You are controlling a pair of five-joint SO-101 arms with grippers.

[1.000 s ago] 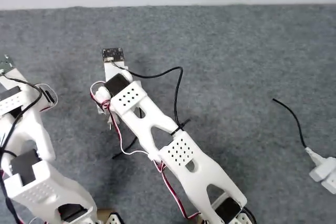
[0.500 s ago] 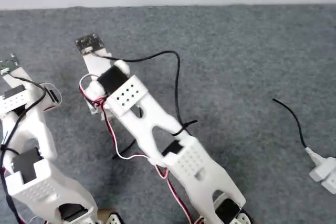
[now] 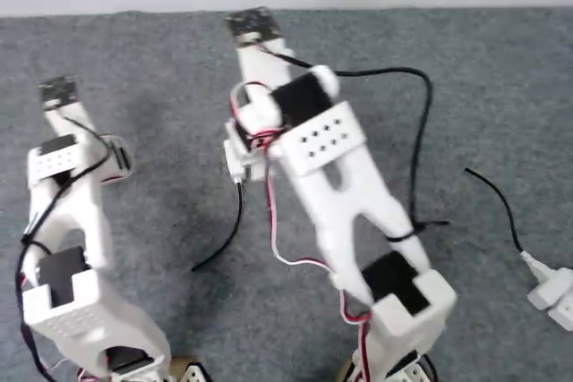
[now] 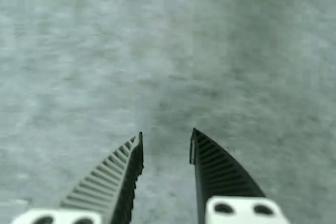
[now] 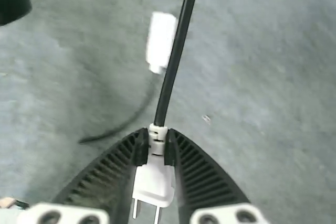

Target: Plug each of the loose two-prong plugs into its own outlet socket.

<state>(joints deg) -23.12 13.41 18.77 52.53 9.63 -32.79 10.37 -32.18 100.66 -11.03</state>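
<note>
The grey carpeted counter (image 3: 466, 69) is filling the high view up to a pale wall along the top edge. The right arm (image 3: 340, 176) is rising from the bottom centre and leaning toward the upper middle of the frame. The left arm (image 3: 67, 221) is standing along the left side.

The right end effector (image 5: 155, 132) is clamping a white two-prong plug (image 5: 152, 182) by its narrow neck, with the two prongs pointing back toward the wrist. The plug's black cable (image 5: 170, 77) is running straight out ahead from between the fingers. Beyond it a second white connector (image 5: 160, 40) is lying on the counter, with a thin dark lead (image 5: 126, 121) curving away from it.

The left end effector (image 4: 167, 135) is hanging over bare carpet, its fingers parted by a moderate gap and gripping nothing.

At the right edge of the high view, well apart from both arms, another white connector piece (image 3: 553, 291) is resting on the counter, with its black wire (image 3: 501, 203) trailing toward the upper left.
</note>
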